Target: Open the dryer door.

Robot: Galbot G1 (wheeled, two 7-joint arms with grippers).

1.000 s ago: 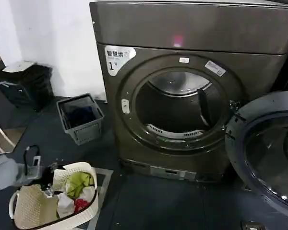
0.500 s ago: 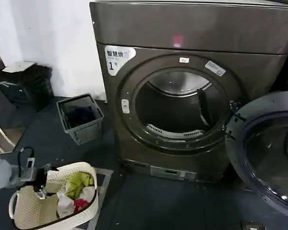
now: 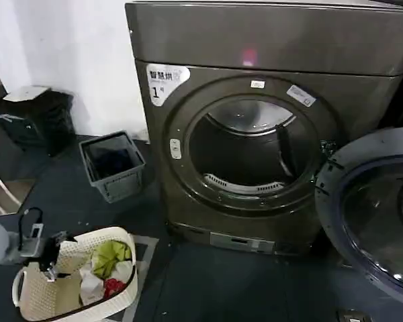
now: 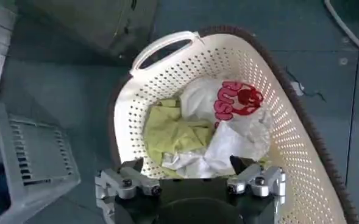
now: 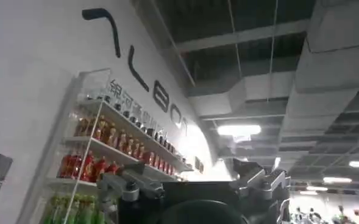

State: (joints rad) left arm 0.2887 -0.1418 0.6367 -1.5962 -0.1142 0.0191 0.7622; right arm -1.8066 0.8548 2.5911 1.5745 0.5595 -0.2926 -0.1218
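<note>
Dryer (image 3: 255,40), a big dark grey-brown front-loading machine, stands against the white wall and fills the upper middle of the head view; a white sticker marked "1" (image 3: 164,80) sits at the upper left of its front. Its large circular opening (image 3: 250,146) is uncovered, showing the metal drum inside. The dryer door (image 3: 373,215), a round porthole with a dark rim around tinted glass, is swung wide open on the dryer's right side, hinged at the right edge of the opening and reaching down to the lower right of the head view.

On the dark floor to the left of the dryer stands a grey slatted bin (image 3: 113,165). Nearer, at lower left, is a white perforated laundry basket (image 3: 35,295) holding a yellow-green cloth (image 4: 170,126) and white fabric with a red print (image 4: 235,102).

The left gripper (image 4: 190,173) hovers just above the basket, fingers spread apart and empty. The right gripper (image 5: 194,182) points up toward a ceiling and shelves of bottles (image 5: 115,146), fingers likewise spread and holding nothing.
</note>
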